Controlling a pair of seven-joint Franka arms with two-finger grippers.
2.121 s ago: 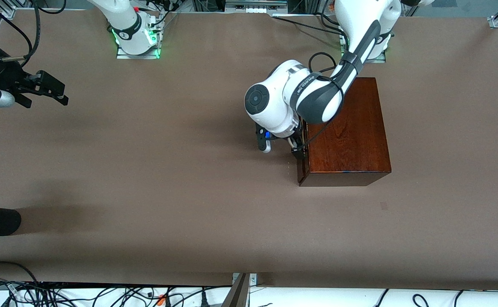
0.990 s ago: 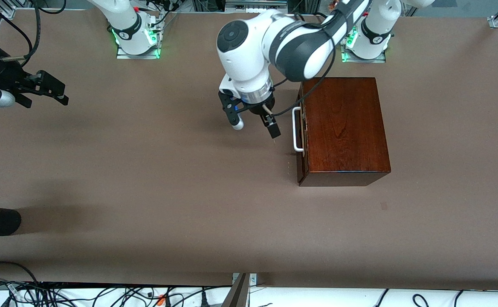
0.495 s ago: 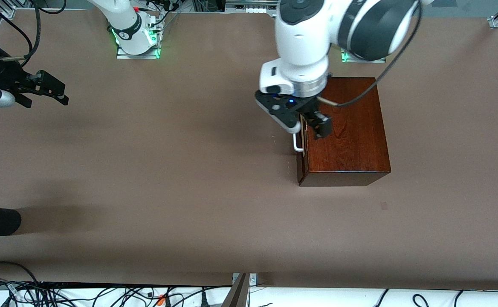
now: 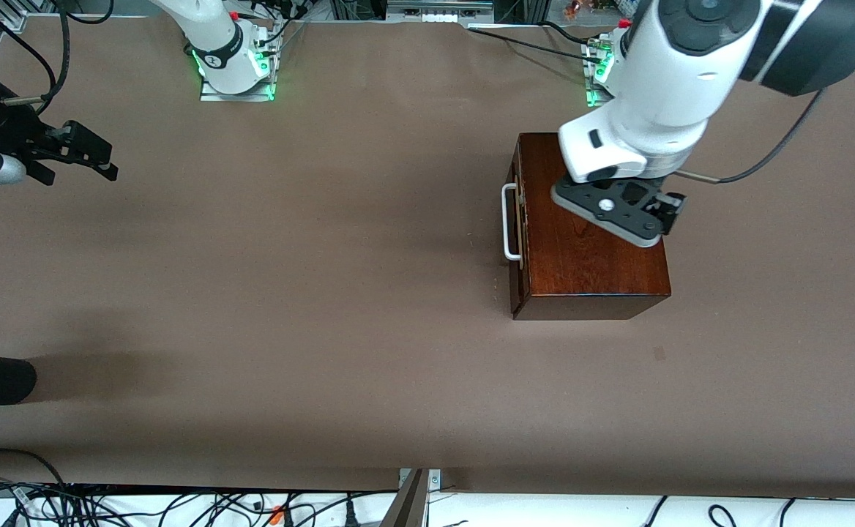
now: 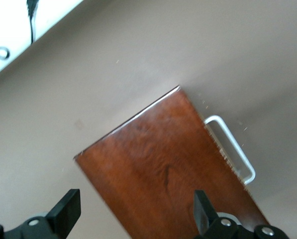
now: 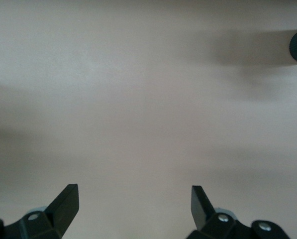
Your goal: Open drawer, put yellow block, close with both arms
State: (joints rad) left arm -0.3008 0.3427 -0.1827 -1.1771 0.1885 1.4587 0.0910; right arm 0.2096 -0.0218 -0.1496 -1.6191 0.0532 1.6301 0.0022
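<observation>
Right arm idle, left moving, front view: left gripper, moments ago at the handle, now hangs over the box; drawer shut, yellow block unseen, presumably inside. Wrist views: left fingers spread empty; right gripper likewise, waiting over bare table.

The left gripper hides part of the box top — its fingertips well above it.

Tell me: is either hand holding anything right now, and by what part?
Nothing is held. The left hand is open above the wooden box; the right hand is open over bare table.
</observation>
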